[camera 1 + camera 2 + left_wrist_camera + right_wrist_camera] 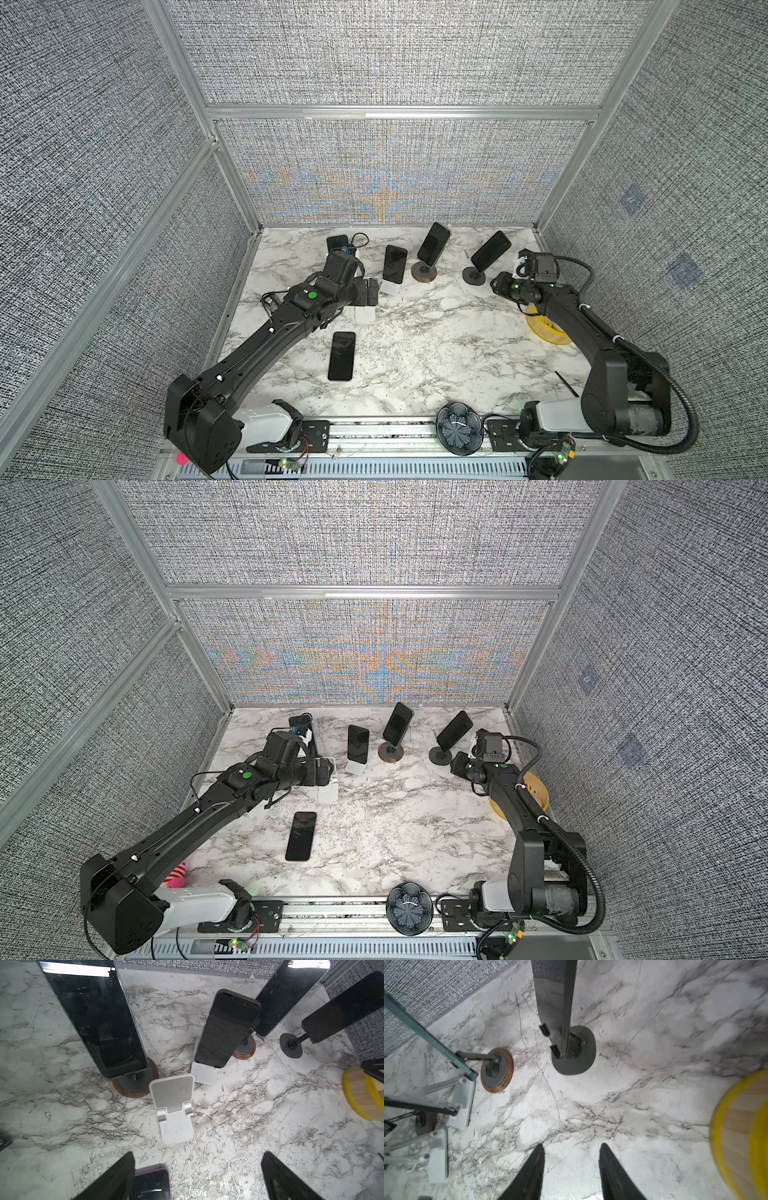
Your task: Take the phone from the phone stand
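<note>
The phone (491, 250) I'm after sits at the far right of the desk (436, 353), propped on its phone stand (473, 276), a black one with a flat round base. My right claw (572, 1147) hovers just to the near right of it. In the right wrist view the phone (554, 991) lies straight ahead of the fingertips (539, 1153) and clear of them, with bare marble between. The fingers stand partly apart and there is nothing between them.

The phone is a dark, glossy slab with a blank screen. It leans back on the stand, and in both top views its top corner tips toward the far right. From the wrist I see it nearly edge-on, its lower edge caught in two small black hooks above the base (577, 1059).

Left of it stand a phone on a wood-ringed stand (433, 242) and a phone on a white stand (395, 264).

My left claw (198, 1154) is spread wide and empty, above an empty white stand (173, 1103) on the left side of the desk.

A flat phone (342, 355) lies face up near the left arm. A yellow-rimmed wooden spool (544, 330) sits under the right arm.
</note>
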Controlling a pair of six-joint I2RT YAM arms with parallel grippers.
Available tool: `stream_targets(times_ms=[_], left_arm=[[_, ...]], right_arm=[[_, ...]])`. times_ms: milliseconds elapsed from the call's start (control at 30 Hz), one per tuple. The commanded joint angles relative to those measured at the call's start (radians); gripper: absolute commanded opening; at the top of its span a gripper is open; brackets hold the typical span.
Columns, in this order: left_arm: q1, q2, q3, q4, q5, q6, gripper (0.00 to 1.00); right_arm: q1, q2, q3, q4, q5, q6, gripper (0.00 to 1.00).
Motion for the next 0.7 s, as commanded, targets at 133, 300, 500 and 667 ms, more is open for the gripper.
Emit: stream_targets(times_ms=[133,300,500,667], left_arm=[[-0.004,-0.002,-0.007,0.041,0.036,0.016,0.96],[-0.014,0.002,-0.009,0.073,0.073,0.009,0.96],[-0.024,0.02,-0.001,0.089,0.082,0.011,0.96],[-0.026,0.022,-0.005,0.1,0.081,0.01,0.96]], right_arm=[[-0.117,0.004,-0.131,0.217,-0.208,0.15,0.3],[-0.179,0.1,-0.164,0.404,-0.359,0.22,0.33],[-0.159,0.161,-0.139,0.551,-0.377,0.103,0.41],[-0.147,0.202,-0.124,0.655,-0.337,0.044,0.42]])
